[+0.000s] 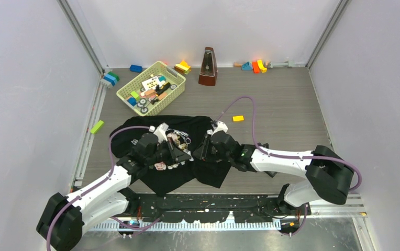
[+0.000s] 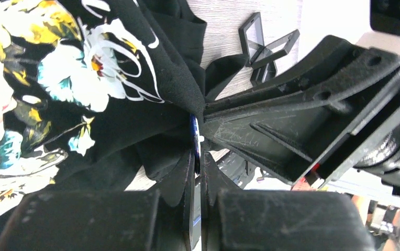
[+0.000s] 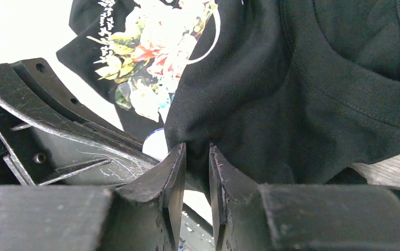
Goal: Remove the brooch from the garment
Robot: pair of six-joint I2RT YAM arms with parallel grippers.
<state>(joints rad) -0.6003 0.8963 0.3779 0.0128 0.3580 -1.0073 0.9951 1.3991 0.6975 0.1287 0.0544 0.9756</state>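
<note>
The tiny blue brooch (image 2: 193,138) shows edge-on as a thin blue sliver. It sits at a bunched fold near the middle of the black T-shirt with a pink-rose print and white script (image 1: 174,180), between the 2 arms. The left gripper (image 2: 198,157) has its fingers closed to a hairline gap, with that blue sliver pinched between them. The right gripper (image 3: 197,151) is closed almost as far, its tips nipping a ridge of plain black cloth just beside the brooch. The 2 tools stand nearly tip to tip.

The step in hand looks like the parting itself: brooch held on 1 side, cloth on the other. To do it well, I judge the right arm should hold the cloth anchored while the left draws the brooch slowly and straight away from the fabric, without twisting. That way the shirt should not tent up and the thin piece should not slip from the pads. How the brooch fastens is hidden.

Counted: 1 brooch, 1 T-shirt, 2 grippers. Farther out on the grey wood-grain table (image 1: 287,104) stand 1 pale yellow plastic basket (image 1: 169,100) of small toys and 1 brown wooden metronome (image 1: 207,67). 1 yellow block (image 1: 238,118) lies just past the shirt, and 1 green block (image 1: 97,126) lies by the left wall.
</note>
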